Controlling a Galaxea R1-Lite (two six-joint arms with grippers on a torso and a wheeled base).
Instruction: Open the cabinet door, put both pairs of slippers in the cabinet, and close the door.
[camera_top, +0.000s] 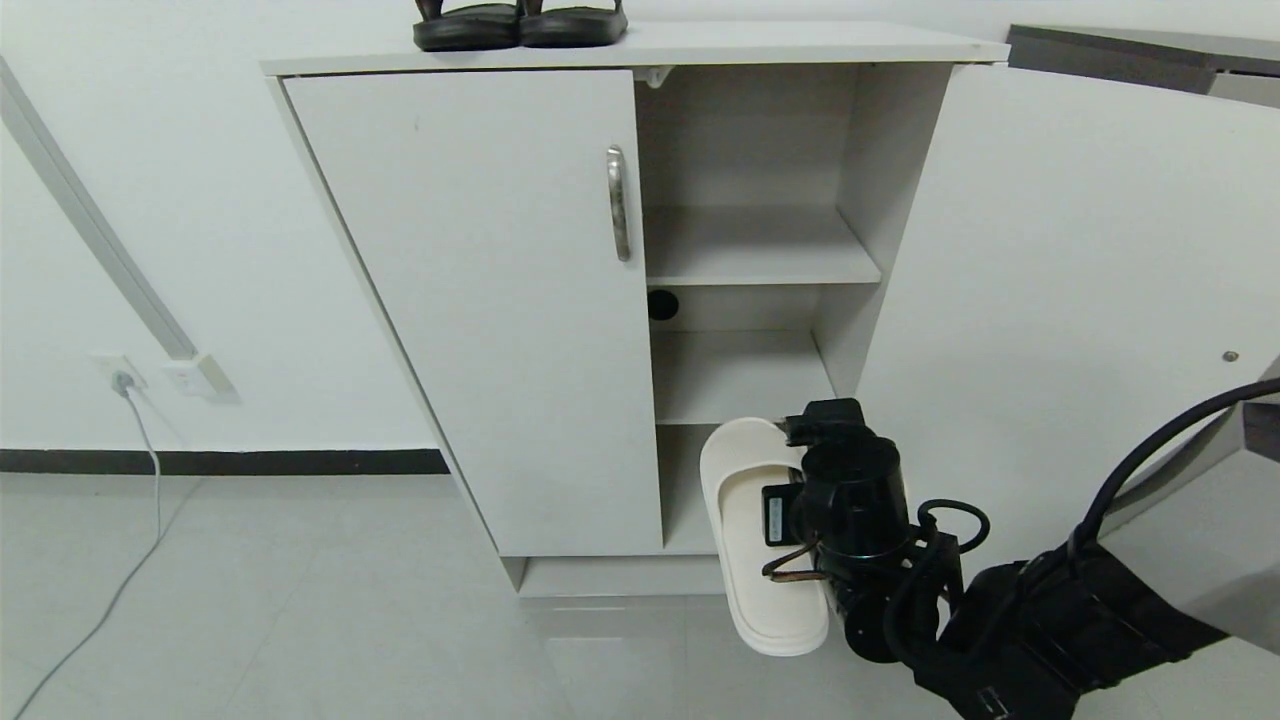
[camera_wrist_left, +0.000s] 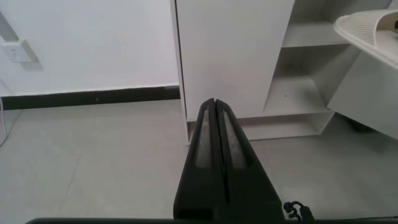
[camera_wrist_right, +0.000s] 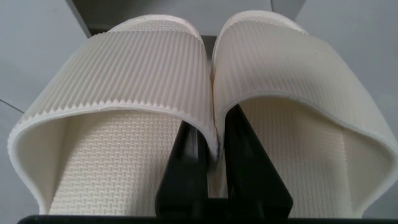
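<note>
The black slippers (camera_top: 520, 22) sat side by side on top of the cabinet (camera_top: 300, 65), above its closed left door (camera_top: 480, 300), so that pair was not yet put away. The left tool (camera_wrist_left: 214, 109) hung low over the floor, facing that door from well back, its fingers pressed together on nothing. To the right of the door's handle (camera_top: 619, 203) the cabinet stood open, with two bare shelves above the lowest compartment (camera_top: 690, 500). The white slippers (camera_top: 760, 540) were just in front of that compartment, off the floor. Their long axis ran front to back, and the far ends already touched or nearly touched the opening. The right tool (camera_wrist_right: 214, 155) was clamped on the two inner strap edges, holding the pair side by side. The slippers were cream, ribbed across the straps and soft-looking. The compartment lay ahead and slightly left of this tool, so a short forward push looked like all that was needed. The open right door (camera_top: 1060, 280) stood just beside the arm.
</note>
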